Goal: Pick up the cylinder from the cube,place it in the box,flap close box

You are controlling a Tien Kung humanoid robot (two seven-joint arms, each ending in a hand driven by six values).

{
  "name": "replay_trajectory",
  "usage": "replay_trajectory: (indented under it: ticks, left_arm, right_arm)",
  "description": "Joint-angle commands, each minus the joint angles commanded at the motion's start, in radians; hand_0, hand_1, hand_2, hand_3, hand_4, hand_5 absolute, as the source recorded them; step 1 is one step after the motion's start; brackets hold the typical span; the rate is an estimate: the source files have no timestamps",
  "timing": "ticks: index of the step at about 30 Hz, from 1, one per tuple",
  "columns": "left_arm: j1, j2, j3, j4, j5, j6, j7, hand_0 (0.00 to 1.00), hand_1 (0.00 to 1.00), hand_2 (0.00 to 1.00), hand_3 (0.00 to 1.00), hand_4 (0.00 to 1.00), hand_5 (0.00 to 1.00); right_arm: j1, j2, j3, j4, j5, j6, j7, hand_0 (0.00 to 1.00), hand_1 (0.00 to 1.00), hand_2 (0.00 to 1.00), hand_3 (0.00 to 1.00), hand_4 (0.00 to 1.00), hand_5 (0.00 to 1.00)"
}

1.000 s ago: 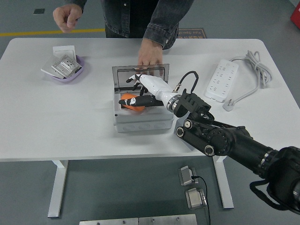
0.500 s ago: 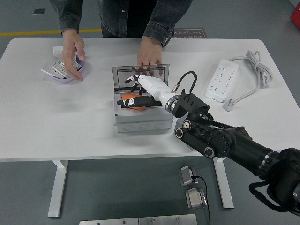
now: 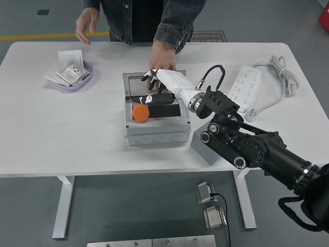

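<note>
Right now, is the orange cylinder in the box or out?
In: the orange cylinder lies inside the open grey box, below the right hand.

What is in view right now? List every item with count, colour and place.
box: one, grey, table centre, lid open
cylinder: one, orange, inside the box
dish: one, purple, far left, holding packets
power strip: one, white, far right, with cable
cube: one, grey, near edge beside the box
table: one, white
person's hands: two, one behind the box lid, one beyond the far table edge at the left
right hand: one, white and black, over the box, empty
</note>
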Motion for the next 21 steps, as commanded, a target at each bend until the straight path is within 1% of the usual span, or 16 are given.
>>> replay_trajectory:
  ticks: [3, 6, 11, 12, 15, 17, 18, 21]
  left_arm:
    - [0.003, -0.003, 0.004, 0.000, -0.003, 0.000, 0.001, 0.688, 0.695, 0.613, 0.661, 0.748, 0.419]
    - [0.006, -0.005, 0.010, 0.000, -0.008, 0.001, 0.002, 0.686, 0.694, 0.611, 0.653, 0.746, 0.414]
    - [0.009, -0.007, 0.013, 0.000, -0.011, 0.004, 0.001, 0.686, 0.694, 0.611, 0.653, 0.746, 0.414]
    - [0.009, -0.007, 0.013, 0.000, -0.012, 0.004, 0.001, 0.685, 0.694, 0.610, 0.653, 0.747, 0.413]
    - [0.008, -0.007, 0.012, 0.000, -0.012, 0.004, 0.001, 0.685, 0.694, 0.610, 0.653, 0.747, 0.413]
    - [0.008, -0.008, 0.013, 0.000, -0.012, 0.004, 0.000, 0.685, 0.694, 0.610, 0.653, 0.747, 0.413]
    - [0.008, -0.008, 0.013, 0.000, -0.012, 0.004, 0.000, 0.684, 0.694, 0.610, 0.652, 0.747, 0.415]
    - [0.006, -0.008, 0.014, 0.000, -0.014, 0.004, -0.001, 0.684, 0.694, 0.610, 0.652, 0.747, 0.415]
  right_arm:
    - [-0.021, -0.024, 0.031, 0.044, -0.008, 0.016, -0.014, 0.475, 0.378, 0.551, 0.694, 0.998, 0.729]
    - [-0.054, -0.057, 0.080, 0.110, -0.025, 0.048, -0.044, 0.484, 0.383, 0.551, 0.683, 0.998, 0.736]
    - [-0.101, -0.100, 0.163, 0.225, -0.074, 0.105, -0.095, 0.484, 0.383, 0.551, 0.683, 0.998, 0.736]
    - [-0.107, -0.107, 0.179, 0.246, -0.082, 0.115, -0.102, 0.454, 0.391, 0.552, 0.682, 0.998, 0.747]
    - [-0.122, -0.122, 0.223, 0.307, -0.100, 0.136, -0.119, 0.454, 0.391, 0.552, 0.682, 0.998, 0.747]
    - [-0.127, -0.127, 0.250, 0.344, -0.109, 0.141, -0.123, 0.454, 0.391, 0.552, 0.682, 0.998, 0.747]
    - [-0.129, -0.129, 0.261, 0.358, -0.111, 0.142, -0.124, 0.393, 0.380, 0.547, 0.672, 0.998, 0.770]
    - [-0.129, -0.133, 0.292, 0.372, -0.107, 0.145, -0.120, 0.393, 0.380, 0.547, 0.672, 0.998, 0.770]
